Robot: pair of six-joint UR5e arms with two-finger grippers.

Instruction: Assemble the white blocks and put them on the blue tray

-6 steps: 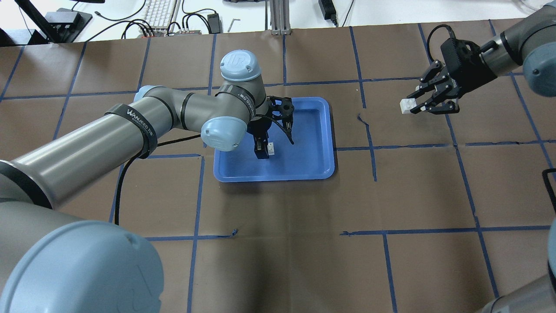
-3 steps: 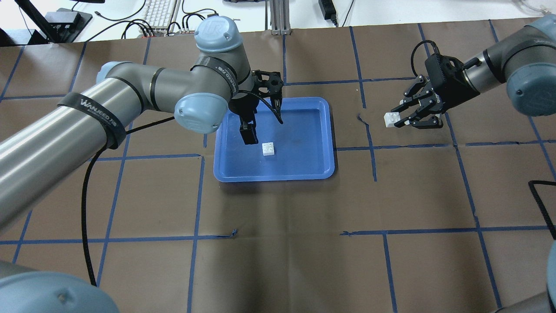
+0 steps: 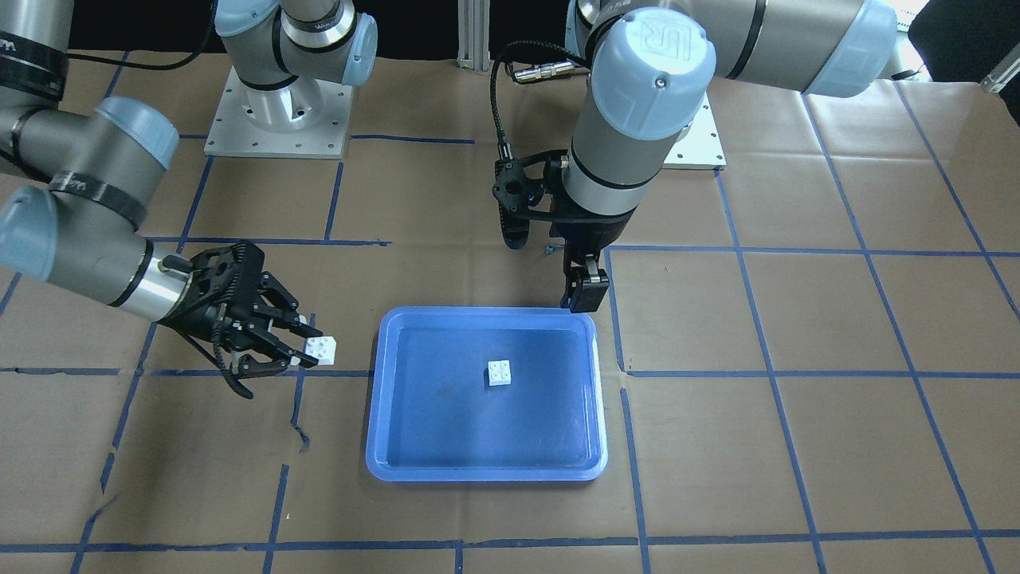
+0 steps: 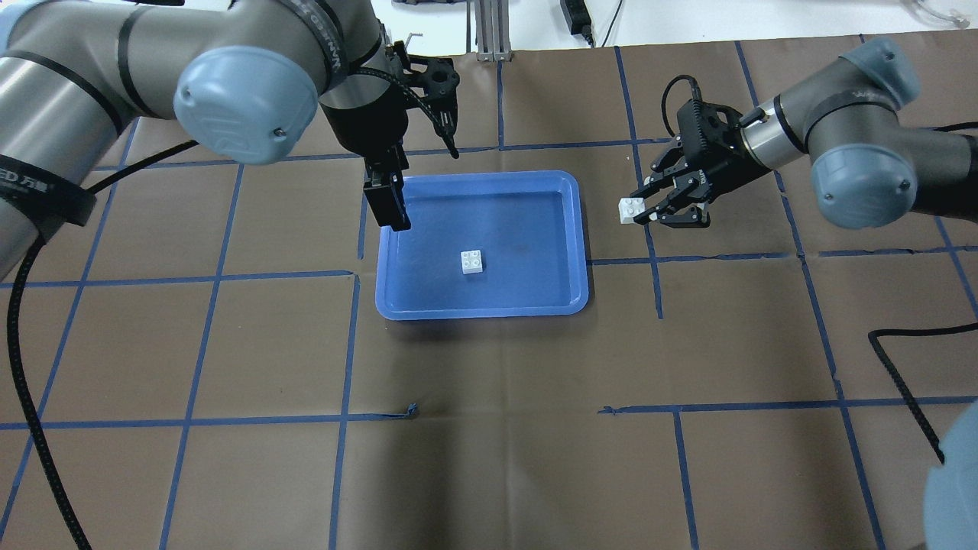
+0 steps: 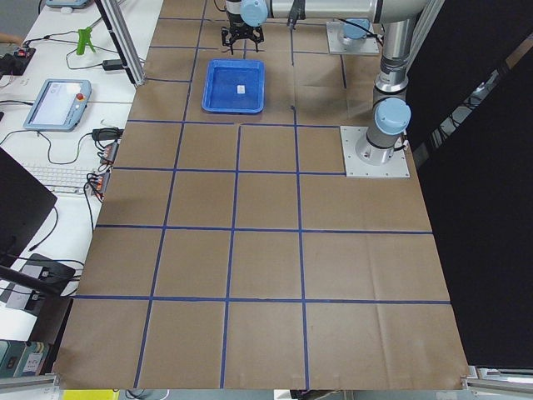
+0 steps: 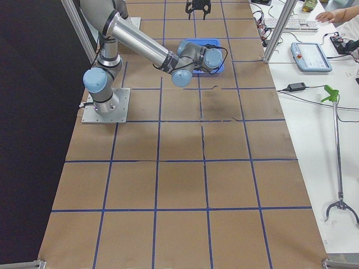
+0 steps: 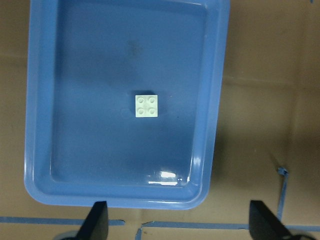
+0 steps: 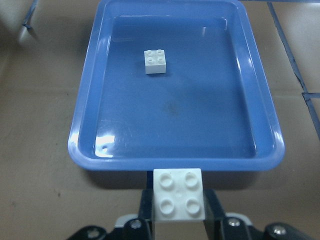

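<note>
The blue tray (image 4: pixel 581 244) lies mid-table. One white block (image 4: pixel 472 261) sits alone, studs up, on its bottom, as the front view (image 3: pixel 500 372) and both wrist views (image 7: pixel 147 105) (image 8: pixel 155 61) also show. My left gripper (image 4: pixel 426 191) is open and empty, raised over the tray's far left corner (image 3: pixel 550 271). My right gripper (image 4: pixel 649 214) is shut on the second white block (image 4: pixel 630 209), holding it studs up just right of the tray, above the paper. The right wrist view shows that block (image 8: pixel 178 194) close before the tray rim (image 8: pixel 175 165).
Brown paper with blue tape lines covers the table. A black cable (image 4: pixel 901 367) loops over the table on the right. A keyboard (image 4: pixel 283 23), cables and an aluminium post (image 4: pixel 489 30) lie beyond the far edge.
My left gripper has lifted off the block on the tray and drawn back to the far left. My right gripper has carried its block leftward, close to the tray's right rim.
</note>
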